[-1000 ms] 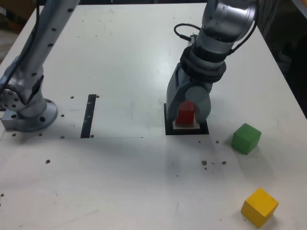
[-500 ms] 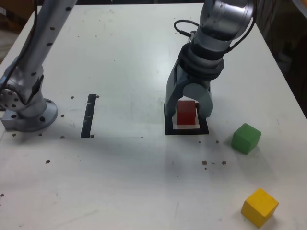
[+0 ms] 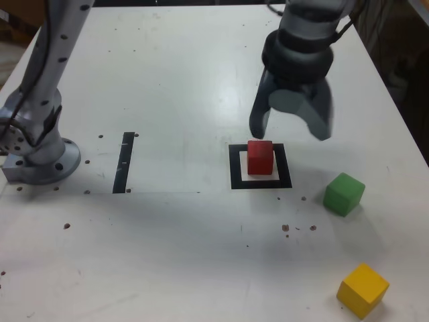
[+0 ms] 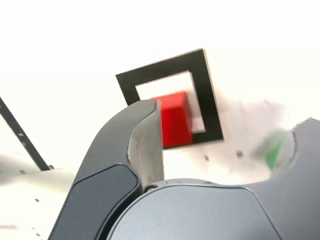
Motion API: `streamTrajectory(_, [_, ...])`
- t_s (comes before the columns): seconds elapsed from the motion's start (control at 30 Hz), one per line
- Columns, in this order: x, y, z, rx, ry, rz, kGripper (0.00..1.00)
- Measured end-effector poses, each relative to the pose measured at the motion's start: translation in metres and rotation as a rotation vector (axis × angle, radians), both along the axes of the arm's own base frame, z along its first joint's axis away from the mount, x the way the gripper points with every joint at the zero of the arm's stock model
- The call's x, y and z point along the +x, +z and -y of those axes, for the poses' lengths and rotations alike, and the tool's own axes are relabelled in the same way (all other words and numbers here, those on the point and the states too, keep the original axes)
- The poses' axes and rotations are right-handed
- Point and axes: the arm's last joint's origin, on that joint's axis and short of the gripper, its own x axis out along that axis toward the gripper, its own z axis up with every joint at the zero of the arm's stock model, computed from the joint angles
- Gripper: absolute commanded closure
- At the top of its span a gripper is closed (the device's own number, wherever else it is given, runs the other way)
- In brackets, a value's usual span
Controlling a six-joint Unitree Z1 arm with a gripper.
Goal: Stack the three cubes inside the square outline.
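The red cube [image 3: 260,157] [image 4: 174,118] rests alone inside the black square outline [image 3: 234,166] [image 4: 165,70] on the white table. My gripper [image 3: 290,130] [image 4: 227,127] hangs open above and just to the exterior view's right of it, touching nothing. The green cube [image 3: 344,193] lies to the exterior view's right of the outline; in the wrist view it is a green blur [image 4: 271,150] beside one finger. Nearer the front right corner sits the yellow cube [image 3: 362,289].
A straight black tape strip [image 3: 124,162] lies to the exterior view's left of the outline. The arm's round base [image 3: 40,161] is bolted at the table's left edge. Small dark specks dot the white tabletop [image 3: 188,248].
The gripper let go of the red cube, opened wide and rose up and away from it. The cube stays in the outline.
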Motion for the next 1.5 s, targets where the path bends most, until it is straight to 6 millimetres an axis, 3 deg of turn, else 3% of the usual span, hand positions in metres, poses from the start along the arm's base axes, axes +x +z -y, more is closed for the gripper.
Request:
streamTrajectory(0.1, [-0.003, 0.017, 0.014, 0.003, -0.066, 0.006, 0.01])
streamTrajectory(0.33, [-0.010, 0.040, 0.085, -0.020, -0.261, 0.080, 0.01])
streamTrajectory(0.5, [-0.008, 0.030, 0.138, -0.043, -0.397, 0.068, 0.01])
streamTrajectory(0.7, [0.005, 0.009, 0.182, -0.067, -0.531, 0.058, 0.02])
streamTrajectory(0.87, [0.017, 0.000, 0.203, -0.091, -0.587, 0.097, 0.05])
streamTrajectory(1.0, [0.022, -0.022, 0.216, -0.103, -0.615, 0.064, 0.07])
streamTrajectory(1.3, [0.031, -0.053, 0.223, -0.135, -0.616, 0.008, 0.12])
streamTrajectory(1.4, [0.034, -0.062, 0.226, -0.137, -0.616, -0.003, 0.17])
streamTrajectory(1.5, [0.037, -0.066, 0.228, -0.141, -0.619, 0.000, 0.29])
